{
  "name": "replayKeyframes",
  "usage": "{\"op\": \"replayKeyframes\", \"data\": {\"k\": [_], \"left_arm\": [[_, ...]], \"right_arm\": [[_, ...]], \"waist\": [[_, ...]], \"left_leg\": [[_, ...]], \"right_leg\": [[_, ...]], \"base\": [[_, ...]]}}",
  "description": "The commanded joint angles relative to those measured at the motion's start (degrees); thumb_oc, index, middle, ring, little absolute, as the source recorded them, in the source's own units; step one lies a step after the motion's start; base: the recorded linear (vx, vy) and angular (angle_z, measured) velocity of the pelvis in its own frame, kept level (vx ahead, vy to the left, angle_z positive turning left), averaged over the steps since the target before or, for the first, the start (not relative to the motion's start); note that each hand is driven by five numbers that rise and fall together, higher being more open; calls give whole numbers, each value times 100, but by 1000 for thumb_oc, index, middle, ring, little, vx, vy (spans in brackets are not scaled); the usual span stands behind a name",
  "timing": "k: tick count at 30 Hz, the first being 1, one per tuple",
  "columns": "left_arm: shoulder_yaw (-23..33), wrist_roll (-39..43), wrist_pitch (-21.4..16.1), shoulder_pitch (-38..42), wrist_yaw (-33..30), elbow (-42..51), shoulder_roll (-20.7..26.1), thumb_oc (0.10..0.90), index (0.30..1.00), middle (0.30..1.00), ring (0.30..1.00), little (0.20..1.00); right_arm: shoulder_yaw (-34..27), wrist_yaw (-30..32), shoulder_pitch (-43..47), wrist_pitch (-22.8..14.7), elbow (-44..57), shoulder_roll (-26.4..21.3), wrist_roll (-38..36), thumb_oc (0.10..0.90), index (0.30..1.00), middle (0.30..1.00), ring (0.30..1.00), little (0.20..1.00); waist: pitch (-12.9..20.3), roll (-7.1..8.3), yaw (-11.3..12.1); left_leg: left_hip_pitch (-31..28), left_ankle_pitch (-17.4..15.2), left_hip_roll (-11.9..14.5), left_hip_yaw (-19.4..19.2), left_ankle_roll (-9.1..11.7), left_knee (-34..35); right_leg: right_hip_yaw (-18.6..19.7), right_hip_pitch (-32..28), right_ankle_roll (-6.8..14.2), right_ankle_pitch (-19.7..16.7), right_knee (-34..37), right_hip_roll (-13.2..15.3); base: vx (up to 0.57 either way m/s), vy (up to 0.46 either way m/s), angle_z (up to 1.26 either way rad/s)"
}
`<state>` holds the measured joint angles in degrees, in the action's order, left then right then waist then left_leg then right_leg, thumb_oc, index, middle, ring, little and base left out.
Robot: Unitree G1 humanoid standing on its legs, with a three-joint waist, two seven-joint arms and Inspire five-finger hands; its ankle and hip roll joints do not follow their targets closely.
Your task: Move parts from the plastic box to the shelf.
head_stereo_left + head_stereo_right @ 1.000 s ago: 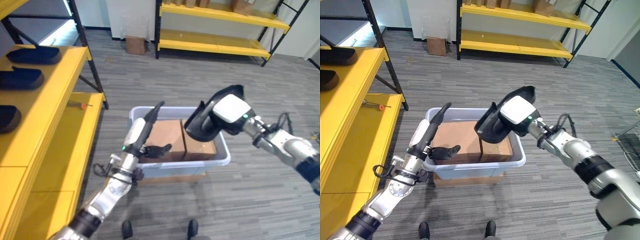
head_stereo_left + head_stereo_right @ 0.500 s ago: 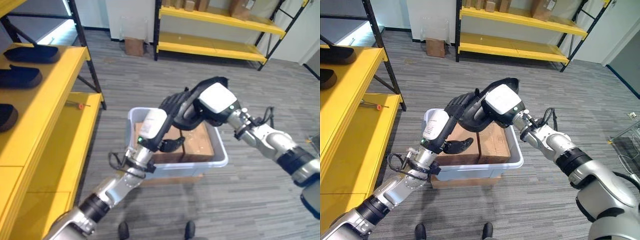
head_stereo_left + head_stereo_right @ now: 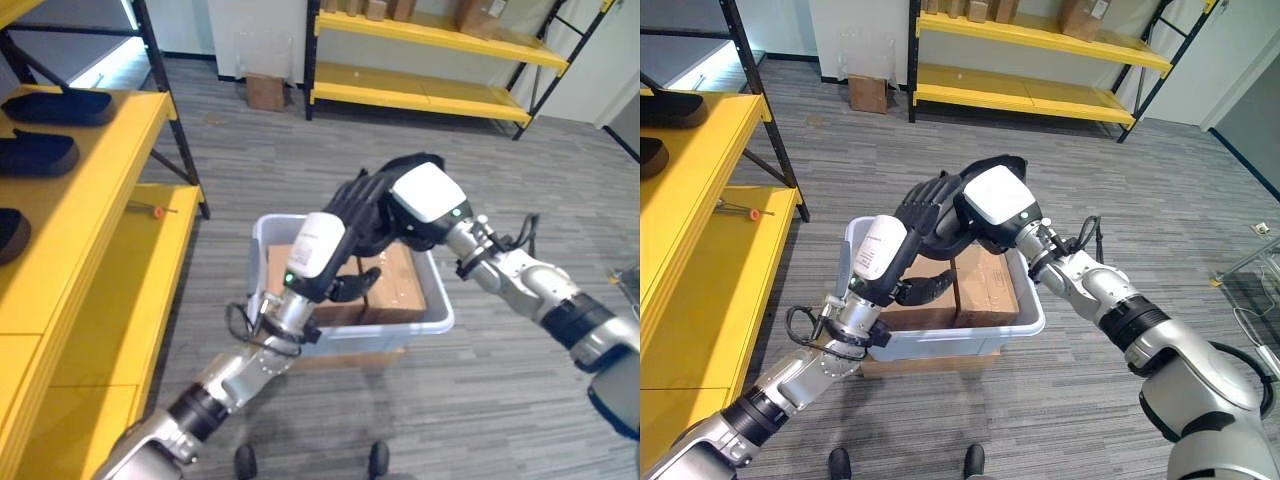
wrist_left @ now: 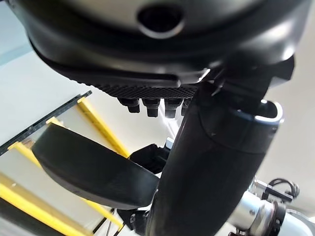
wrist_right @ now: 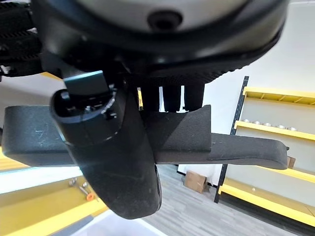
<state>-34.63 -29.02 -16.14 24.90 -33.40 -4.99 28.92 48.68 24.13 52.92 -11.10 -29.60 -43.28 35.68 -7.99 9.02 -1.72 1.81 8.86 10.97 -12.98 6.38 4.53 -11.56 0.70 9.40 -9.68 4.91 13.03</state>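
The black part [image 3: 980, 215] hangs above the plastic box [image 3: 862, 340], between both hands. It could drop back onto the cardboard boxes [image 3: 980, 285] if the handover is fumbled. The right hand [image 3: 990, 205] curls round it; the left hand [image 3: 925, 210] spreads straight fingers against its end.

A pale plastic box [image 3: 940, 345] sits on a cardboard box, centre, with brown cardboard cartons [image 3: 985, 285] in it. A yellow metal shelf [image 3: 710, 260] stands left, carrying a small red-handled tool [image 3: 740, 210]. Another yellow rack [image 3: 1030, 95] stands far behind.
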Motion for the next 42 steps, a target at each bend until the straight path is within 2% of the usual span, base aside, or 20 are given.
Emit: {"op": "replayKeyframes", "data": {"k": [1,6,11,23,30,42], "left_arm": [[-153,-284,-199,1037,-500,-35,-279,900,1000,1000,1000,1000],[-218,-473,-126,1172,-628,-88,-313,900,1000,1000,1000,1000],[-379,-711,65,1400,-762,-593,-430,900,1000,1000,1000,1000],[-480,-1208,346,1514,-945,-1342,-265,900,1000,1000,1000,1000],[-318,-1505,484,1468,-1053,-1498,67,900,1000,1000,1000,1000],[50,-1884,572,1426,-1170,-1057,640,900,1000,1000,1000,1000]], "right_arm": [[-308,724,1439,189,-132,-8,-475,400,300,300,300,300],[-327,751,1462,182,-90,83,-510,400,300,300,300,300],[-363,766,1466,167,-22,235,-553,400,300,300,300,300],[-352,778,1606,109,3,407,-551,400,300,300,300,300],[-434,772,1496,51,118,276,-494,400,300,300,300,300],[-547,723,1320,8,304,49,-400,400,300,300,300,300]], "waist": [[340,18,93],[339,26,74],[335,16,22],[353,-17,-42],[356,-51,-48],[335,-82,-22]], "left_leg": [[-198,-436,214,226,-21,47],[-197,-442,216,218,-24,47],[-223,-458,210,193,-29,47],[-301,-497,218,107,-23,47],[-331,-513,213,82,-20,47],[-343,-539,201,95,-18,47]], "right_leg": [[-142,-420,241,200,5,-15],[-122,-416,244,200,4,-18],[-90,-413,238,207,1,-14],[9,-393,237,212,3,-19],[15,-415,241,227,7,-22],[0,-425,254,234,9,-8]], "base": [[0,0,0],[0,0,0],[14,5,-3],[10,3,-3],[7,4,-5],[1,0,0]]}}
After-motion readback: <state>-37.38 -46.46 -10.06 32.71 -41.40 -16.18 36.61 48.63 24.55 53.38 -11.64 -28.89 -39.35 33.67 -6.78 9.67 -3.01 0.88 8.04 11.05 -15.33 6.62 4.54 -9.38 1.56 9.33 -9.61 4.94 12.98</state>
